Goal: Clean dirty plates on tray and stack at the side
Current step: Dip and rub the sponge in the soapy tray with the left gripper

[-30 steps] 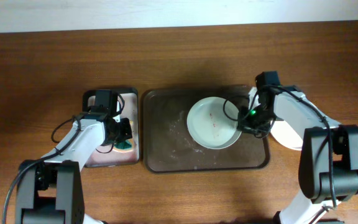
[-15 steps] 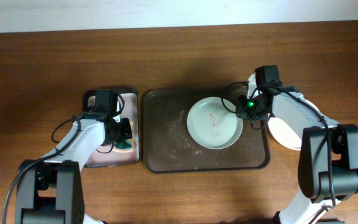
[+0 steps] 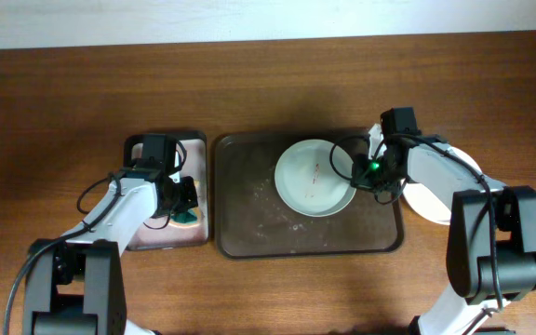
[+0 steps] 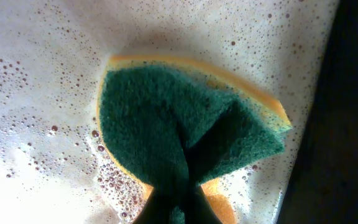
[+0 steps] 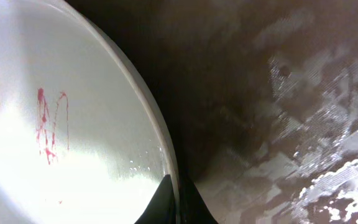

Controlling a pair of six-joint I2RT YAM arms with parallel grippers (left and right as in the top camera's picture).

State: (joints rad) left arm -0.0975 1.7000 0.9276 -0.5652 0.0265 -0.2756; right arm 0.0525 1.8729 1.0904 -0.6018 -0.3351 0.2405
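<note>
One dirty plate (image 3: 313, 177), white with thin red streaks (image 5: 48, 127) at its centre, lies near the middle of the dark brown tray (image 3: 249, 214). My right gripper (image 3: 358, 174) is shut on that plate's right rim; in the right wrist view the rim runs between the two fingertips of the gripper (image 5: 176, 202). My left gripper (image 3: 182, 200) is over the smaller tray (image 3: 156, 237), shut on a green and orange sponge (image 4: 166, 124), which it pinches into a fold (image 4: 179, 208).
A plain white plate (image 3: 426, 203) lies on the table right of the brown tray, partly under my right arm. The smaller tray holds foamy water (image 4: 36, 93). Wet smears cover the brown tray's floor (image 5: 328, 143).
My right gripper has shut on the plate's right rim, and the plate has shifted a little to the left on the tray. The left arm has not moved.
</note>
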